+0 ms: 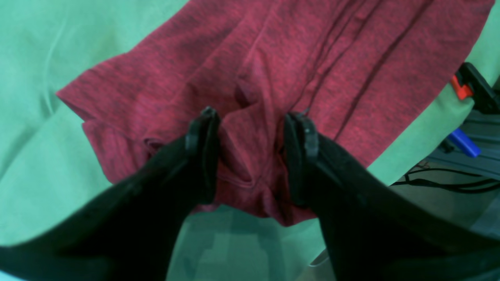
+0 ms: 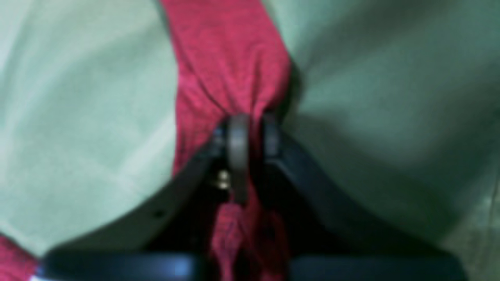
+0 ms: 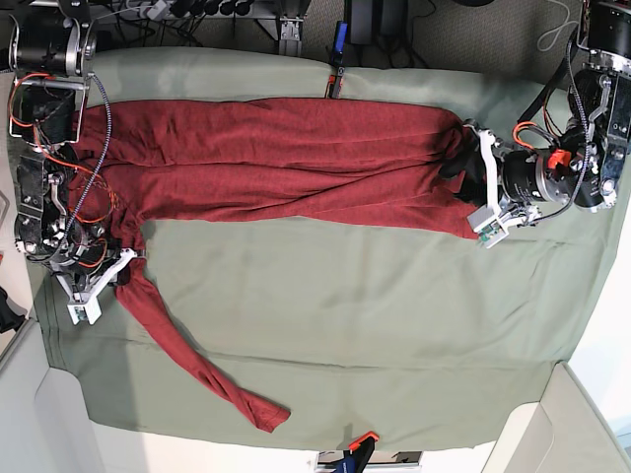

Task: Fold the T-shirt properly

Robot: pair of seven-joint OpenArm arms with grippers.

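On the green cloth [image 3: 325,325], right pincer [image 2: 250,128] pinches the T-shirt [image 3: 296,163]; left pincer [image 1: 252,125] straddles its edge, parted.

A dark red, finely heathered long-sleeved T-shirt [image 3: 286,163] lies stretched lengthwise across the far half of a sage-green table cloth [image 3: 394,325], folded over into a long band with soft creases running along it. One end of the band bunches into a ridge that rises between the parted jaws of the left gripper [image 1: 250,117], with more wrinkled cloth spreading beyond the fingertips. At the opposite end, a narrow gathered strip of the same knit passes between the closed jaws of the right gripper [image 2: 252,128]. From there one long sleeve [image 3: 197,365] trails loose and diagonal across the cloth, its cuff lying flat.
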